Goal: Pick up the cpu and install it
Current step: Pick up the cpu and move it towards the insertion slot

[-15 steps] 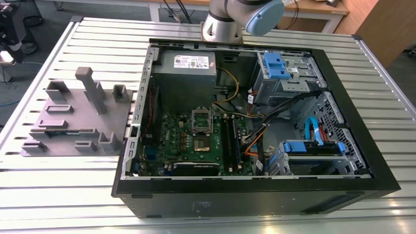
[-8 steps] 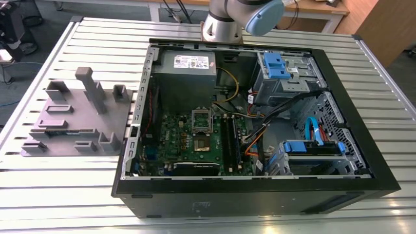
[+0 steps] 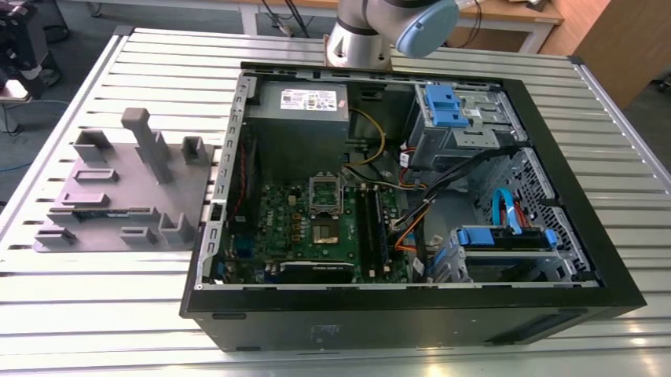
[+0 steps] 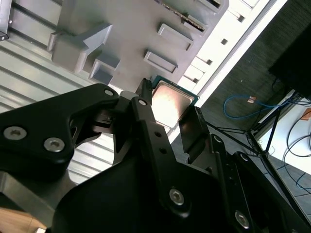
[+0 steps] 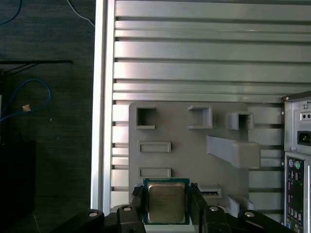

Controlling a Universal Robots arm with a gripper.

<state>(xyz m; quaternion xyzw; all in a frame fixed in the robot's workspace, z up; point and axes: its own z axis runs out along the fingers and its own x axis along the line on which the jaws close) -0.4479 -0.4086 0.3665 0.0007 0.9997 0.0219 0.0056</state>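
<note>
Cpu position: the cpu (image 5: 166,202) sits metal lid up between the fingers (image 5: 138,201) of the pincer (image 5: 166,190). It is over one edge of the grey fixture tray (image 5: 184,155) on the slatted table (image 5: 194,48).
Contact with tray: judged lifted clear; the gap itself cannot be seen.
Cpu handling (judgement): light, thin and stiff. The polished lid is probably slippery and the underside contacts delicate, so it tolerates neither squeezing on its faces nor a drop.
Where to hold: two opposite edges of the green board, lid kept level.
Pincer state: clenched on the cpu, set just to the chip's width, with one finger against each of two opposite edges in both wrist views.
Computer case (image 3: 419,318): lies open on the table beside the tray.
</note>
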